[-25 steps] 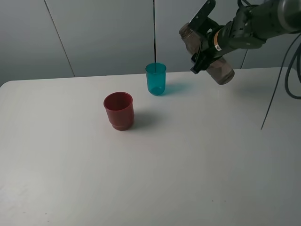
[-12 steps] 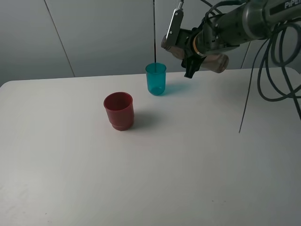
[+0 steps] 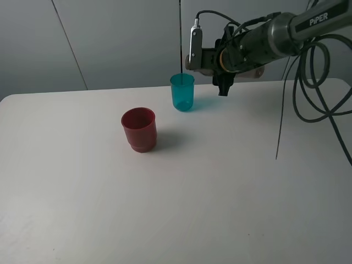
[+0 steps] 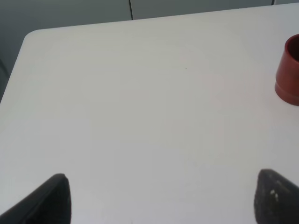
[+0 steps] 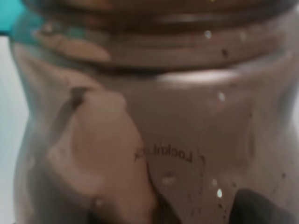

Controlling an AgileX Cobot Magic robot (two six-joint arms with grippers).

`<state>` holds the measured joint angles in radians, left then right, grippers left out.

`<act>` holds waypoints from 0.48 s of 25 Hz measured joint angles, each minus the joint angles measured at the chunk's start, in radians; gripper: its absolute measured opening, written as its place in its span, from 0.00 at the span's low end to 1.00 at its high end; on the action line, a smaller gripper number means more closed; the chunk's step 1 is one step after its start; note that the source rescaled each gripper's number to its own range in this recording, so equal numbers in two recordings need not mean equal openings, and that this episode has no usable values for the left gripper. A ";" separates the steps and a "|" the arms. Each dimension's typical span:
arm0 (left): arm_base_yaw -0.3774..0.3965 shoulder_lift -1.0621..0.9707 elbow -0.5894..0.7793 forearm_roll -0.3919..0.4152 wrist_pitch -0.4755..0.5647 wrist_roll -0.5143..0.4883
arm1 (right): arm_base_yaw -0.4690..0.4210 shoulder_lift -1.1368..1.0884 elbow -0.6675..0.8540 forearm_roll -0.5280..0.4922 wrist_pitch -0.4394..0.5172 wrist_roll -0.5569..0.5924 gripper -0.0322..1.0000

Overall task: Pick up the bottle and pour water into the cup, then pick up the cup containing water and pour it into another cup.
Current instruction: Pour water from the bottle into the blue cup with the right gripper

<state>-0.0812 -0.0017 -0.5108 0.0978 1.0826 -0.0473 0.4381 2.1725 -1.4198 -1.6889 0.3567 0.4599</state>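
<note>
bottle (image 5: 187, 140) is pinched around its body by the right fingers (image 3: 222, 82), held in the air and tipped close to level. its threaded neck points out past the fingertips toward the teal cup (image 3: 182, 92), which stands upright on the white counter (image 3: 220, 181) just beyond and below them. the red cup (image 3: 138, 129) stands farther from that grip. the left fingers (image 4: 51, 200) are spread wide, nothing between them, above the counter.
</note>
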 joint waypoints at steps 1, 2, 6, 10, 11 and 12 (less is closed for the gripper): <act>0.000 0.000 0.000 0.000 0.000 0.000 | 0.000 0.005 0.000 -0.011 0.008 0.011 0.03; 0.000 0.000 0.000 0.000 0.000 0.000 | 0.000 0.009 -0.002 -0.018 0.012 0.018 0.03; 0.000 0.000 0.000 0.000 0.000 0.000 | 0.000 0.025 -0.016 -0.024 0.029 0.025 0.03; 0.000 0.000 0.000 0.000 0.000 0.000 | -0.006 0.025 -0.021 -0.026 0.038 0.018 0.03; 0.000 0.000 0.000 0.000 0.000 0.000 | -0.009 0.025 -0.021 -0.026 0.044 0.005 0.03; 0.000 0.000 0.000 0.000 0.000 0.000 | -0.009 0.025 -0.021 -0.026 0.049 -0.007 0.03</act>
<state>-0.0812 -0.0017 -0.5108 0.0978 1.0826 -0.0473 0.4293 2.1975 -1.4404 -1.7144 0.4060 0.4524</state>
